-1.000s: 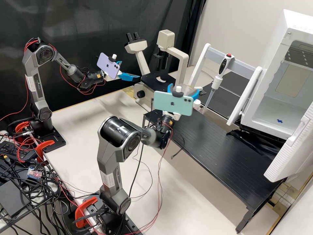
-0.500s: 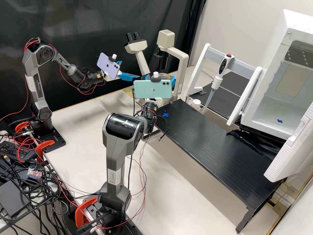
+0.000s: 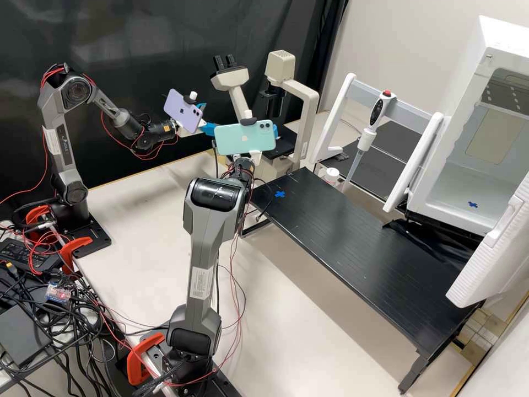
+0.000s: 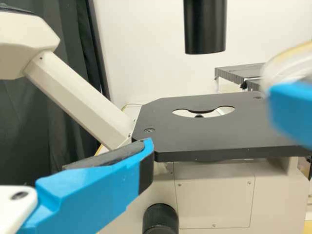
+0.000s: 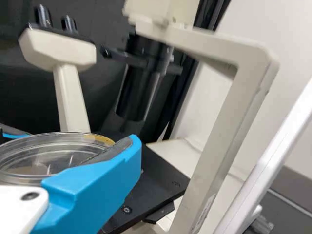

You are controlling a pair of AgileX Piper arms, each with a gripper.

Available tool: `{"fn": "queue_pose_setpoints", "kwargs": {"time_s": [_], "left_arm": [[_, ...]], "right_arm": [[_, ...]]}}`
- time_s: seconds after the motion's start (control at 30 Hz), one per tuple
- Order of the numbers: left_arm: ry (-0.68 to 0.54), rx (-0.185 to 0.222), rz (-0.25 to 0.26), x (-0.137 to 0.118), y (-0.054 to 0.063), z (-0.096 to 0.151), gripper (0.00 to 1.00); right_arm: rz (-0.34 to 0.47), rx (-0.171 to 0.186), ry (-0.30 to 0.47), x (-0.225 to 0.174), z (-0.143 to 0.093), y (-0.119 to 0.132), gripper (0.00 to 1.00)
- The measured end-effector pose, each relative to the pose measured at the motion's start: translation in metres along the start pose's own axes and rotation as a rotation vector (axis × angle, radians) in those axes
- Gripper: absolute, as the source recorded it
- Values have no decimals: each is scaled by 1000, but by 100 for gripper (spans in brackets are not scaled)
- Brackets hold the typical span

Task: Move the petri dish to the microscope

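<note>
From where I stand, the right tool is up at the microscope, pinching the petri dish by its sides. The dish is clear, and a patch of yellow shows at its rim. It is held close to the black stage, though I can't tell whether any of it lies over the round opening. The left tool is on the eyepiece side of the stage, its two blue fingers spread. In the left wrist view, one of them sits just beside the stage's corner.

A phone rides on each arm, a mint one and a lilac one. A blue cross marks the microscope end of the black counter. Beyond that, a pipette hangs tip down, with a white cabinet over to the right.
</note>
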Motion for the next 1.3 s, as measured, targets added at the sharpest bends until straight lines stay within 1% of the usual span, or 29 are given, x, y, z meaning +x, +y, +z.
{"fn": "queue_pose_setpoints", "kwargs": {"time_s": [0.1,0.23,0.33,0.43,0.47,0.53,0.63,0.73,0.83,0.97,1.03,1.1,1.13,1.23,1.27,1.3], "left_arm": [[0,0,0,0,0,0,100],[0,0,0,0,0,0,100],[0,0,0,0,0,0,100],[0,0,0,0,0,0,100],[0,0,0,0,0,0,100],[0,0,0,0,0,0,100],[0,0,0,0,0,0,100],[0,0,0,0,0,0,100],[0,0,0,0,0,0,100],[0,0,0,0,0,0,100],[0,0,0,0,0,0,100],[0,0,0,0,0,0,100],[0,0,0,0,0,0,100],[0,0,0,0,0,0,100],[0,0,0,0,0,0,100],[0,0,0,0,0,0,100]], "right_arm": [[-27,0,-16,14,2,-3,0],[-44,-1,-27,31,4,-5,0],[-50,10,-37,45,6,-5,0],[-62,38,-55,58,13,-8,0],[-65,57,-66,62,15,-9,0],[-76,78,-86,69,20,-12,0],[-60,102,-85,80,23,-14,0],[-63,102,-86,88,24,-16,0],[-55,109,-86,96,26,-17,0],[-67,114,-96,104,28,-20,0],[-70,133,-108,107,29,-21,0],[-70,141,-118,110,31,-22,0],[-67,139,-119,111,31,-22,0],[-70,120,-122,115,33,-25,0],[-81,117,-128,117,35,-29,100],[-87,115,-131,118,36,-31,100]]}}
